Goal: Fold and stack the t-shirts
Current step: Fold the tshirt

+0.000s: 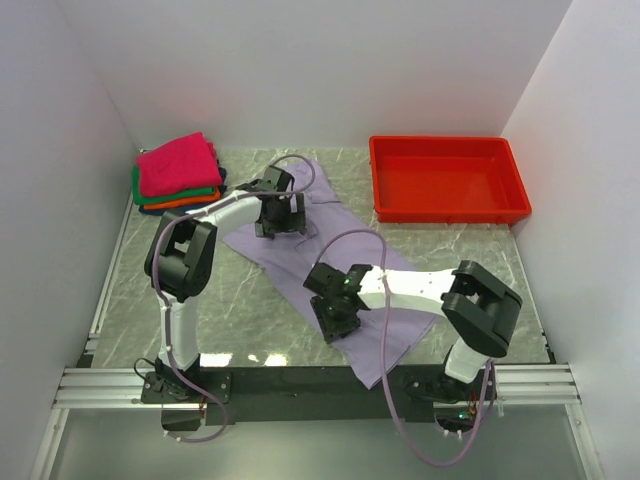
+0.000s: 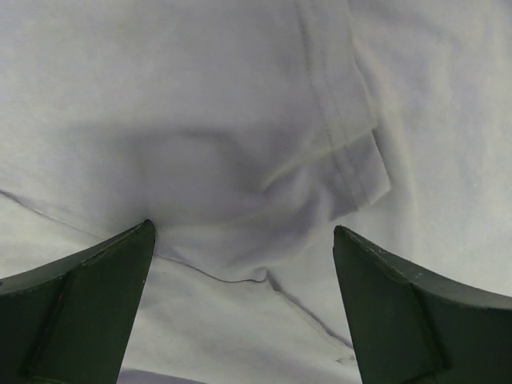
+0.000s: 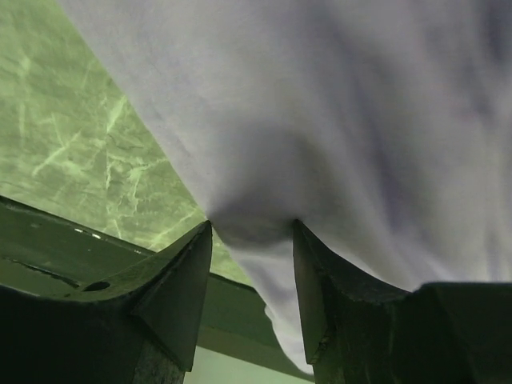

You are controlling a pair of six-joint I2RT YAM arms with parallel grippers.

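Observation:
A pale lavender t-shirt lies spread diagonally across the marble table, from the back centre to the front edge. My left gripper hovers open over its upper part; in the left wrist view the wide-apart fingers frame a sleeve hem and a fold of the shirt. My right gripper is at the shirt's left edge, lower down. In the right wrist view it is part open around a bunch of the lavender cloth. A stack of folded shirts, magenta on top with green, orange and dark blue below, sits at the back left.
A red plastic tray stands at the back right. White walls close in the table on three sides. The black front rail and the green marble table show under the right gripper. The shirt's lower end hangs over the front edge.

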